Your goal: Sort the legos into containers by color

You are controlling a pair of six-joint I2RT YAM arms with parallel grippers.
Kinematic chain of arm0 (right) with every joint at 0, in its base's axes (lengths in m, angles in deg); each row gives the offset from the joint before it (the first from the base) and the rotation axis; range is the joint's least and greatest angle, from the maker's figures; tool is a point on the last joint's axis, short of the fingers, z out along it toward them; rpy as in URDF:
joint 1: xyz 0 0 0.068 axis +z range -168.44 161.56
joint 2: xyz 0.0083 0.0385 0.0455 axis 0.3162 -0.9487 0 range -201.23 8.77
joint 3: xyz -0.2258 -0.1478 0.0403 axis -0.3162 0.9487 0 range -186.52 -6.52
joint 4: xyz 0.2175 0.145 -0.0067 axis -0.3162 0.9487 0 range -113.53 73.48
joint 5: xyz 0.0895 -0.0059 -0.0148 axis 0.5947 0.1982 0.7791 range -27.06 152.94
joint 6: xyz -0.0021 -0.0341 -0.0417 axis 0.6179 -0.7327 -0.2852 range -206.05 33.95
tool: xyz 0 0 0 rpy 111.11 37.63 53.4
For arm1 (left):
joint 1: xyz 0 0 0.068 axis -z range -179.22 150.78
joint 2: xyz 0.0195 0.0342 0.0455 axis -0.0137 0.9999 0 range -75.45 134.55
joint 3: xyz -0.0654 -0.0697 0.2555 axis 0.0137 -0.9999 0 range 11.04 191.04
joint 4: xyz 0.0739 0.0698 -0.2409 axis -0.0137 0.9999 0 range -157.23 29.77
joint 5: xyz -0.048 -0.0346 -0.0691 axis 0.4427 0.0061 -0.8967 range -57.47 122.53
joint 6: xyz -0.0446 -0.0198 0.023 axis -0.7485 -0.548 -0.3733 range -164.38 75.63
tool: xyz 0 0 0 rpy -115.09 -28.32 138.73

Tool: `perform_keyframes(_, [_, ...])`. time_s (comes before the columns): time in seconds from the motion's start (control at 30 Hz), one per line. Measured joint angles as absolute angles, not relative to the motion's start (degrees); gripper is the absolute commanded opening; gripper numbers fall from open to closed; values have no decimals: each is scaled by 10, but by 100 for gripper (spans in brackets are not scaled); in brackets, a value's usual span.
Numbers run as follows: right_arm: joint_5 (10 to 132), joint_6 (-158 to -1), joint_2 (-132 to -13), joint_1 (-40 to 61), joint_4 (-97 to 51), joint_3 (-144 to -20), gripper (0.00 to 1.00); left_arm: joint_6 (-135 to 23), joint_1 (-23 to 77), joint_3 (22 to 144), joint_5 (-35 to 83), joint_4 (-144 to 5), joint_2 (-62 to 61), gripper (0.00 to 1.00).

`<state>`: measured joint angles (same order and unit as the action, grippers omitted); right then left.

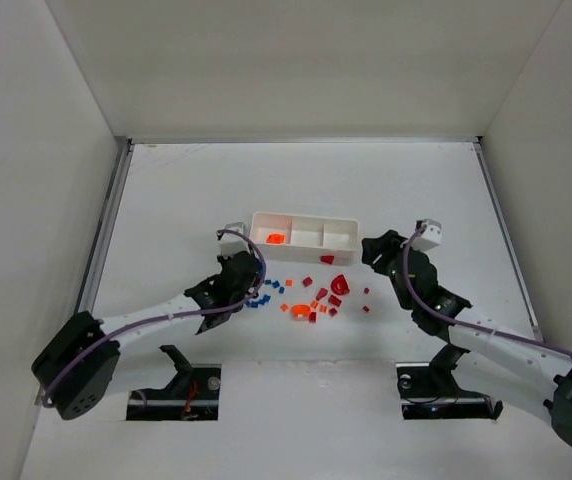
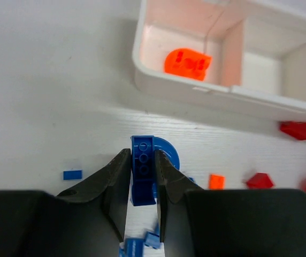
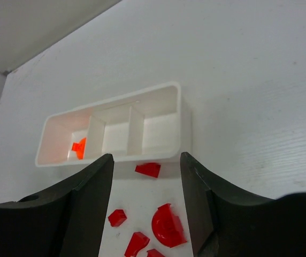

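The white three-compartment tray (image 1: 306, 246) stands mid-table and also shows in the left wrist view (image 2: 196, 91) and the right wrist view (image 3: 185, 123). One orange piece (image 1: 275, 239) (image 2: 188, 63) (image 3: 79, 148) lies in its left compartment; the other two look empty. My left gripper (image 1: 251, 283) (image 2: 142, 155) is shut on a blue arch piece (image 2: 143, 160), low over the table in front of the tray's left end. My right gripper (image 1: 374, 248) (image 3: 146, 156) is open and empty, right of the tray. A red arch (image 1: 339, 284) (image 3: 169, 225) lies below it.
Loose bricks lie in front of the tray: blue ones (image 1: 271, 284) by my left gripper, orange ones (image 1: 299, 308) in the middle, red ones (image 1: 327, 259) (image 3: 148, 169) to the right. White walls enclose the table on three sides.
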<state>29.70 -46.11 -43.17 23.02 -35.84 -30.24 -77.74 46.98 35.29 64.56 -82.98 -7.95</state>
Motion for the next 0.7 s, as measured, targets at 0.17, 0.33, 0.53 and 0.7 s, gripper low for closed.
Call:
perform_keyframes(0.17, [299,-446,-403,189,-354,-257,50,-775,495,401,645,-809,-137,12])
perform_keyframes(0.33, [301,-430,-403,162,-350,-220,28,-775,513,478,628,-818,-77,12])
perform_keyframes(0.53, [303,-422,-412,156,-347,-214,31,-776,526,549,594,-844,46,12])
perform_keyframes(0.7, [307,-420,-414,153,-347,-213,35,-776,538,636,564,-863,156,12])
